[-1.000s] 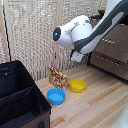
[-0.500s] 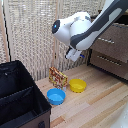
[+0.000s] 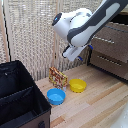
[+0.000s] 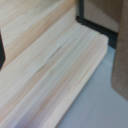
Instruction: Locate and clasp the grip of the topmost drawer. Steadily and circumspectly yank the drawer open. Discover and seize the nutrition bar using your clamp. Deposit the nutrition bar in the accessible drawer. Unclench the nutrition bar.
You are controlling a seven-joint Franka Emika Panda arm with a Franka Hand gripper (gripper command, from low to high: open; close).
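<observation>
In the exterior view my clamp (image 3: pixel 82 53) hangs from the bulky white arm, in the air in front of the dark brown dresser (image 3: pixel 116 64). Its two blue tips stand apart and hold nothing. The topmost drawer (image 3: pixel 111 43) is shut, and its silver handle (image 3: pixel 103 40) lies just to the exterior view's right of the clamp. The nutrition bar (image 3: pixel 58 78) stands upright on the wooden table top against the curtain, below the clamp and apart from it. The wrist view shows the blurred edge of the table top, the grey floor below and parts of the dresser; no fingers are in it.
A yellow bowl (image 3: pixel 77 85) and a blue bowl (image 3: pixel 56 96) sit on the table top next to the bar. A large black box (image 3: pixel 20 97) fills the exterior view's lower left. A lower drawer (image 3: pixel 111 64) is shut. A pale curtain (image 3: pixel 30 35) hangs behind.
The arm has swung a little toward the exterior view's left. The bar, the bowls and the drawers have not moved.
</observation>
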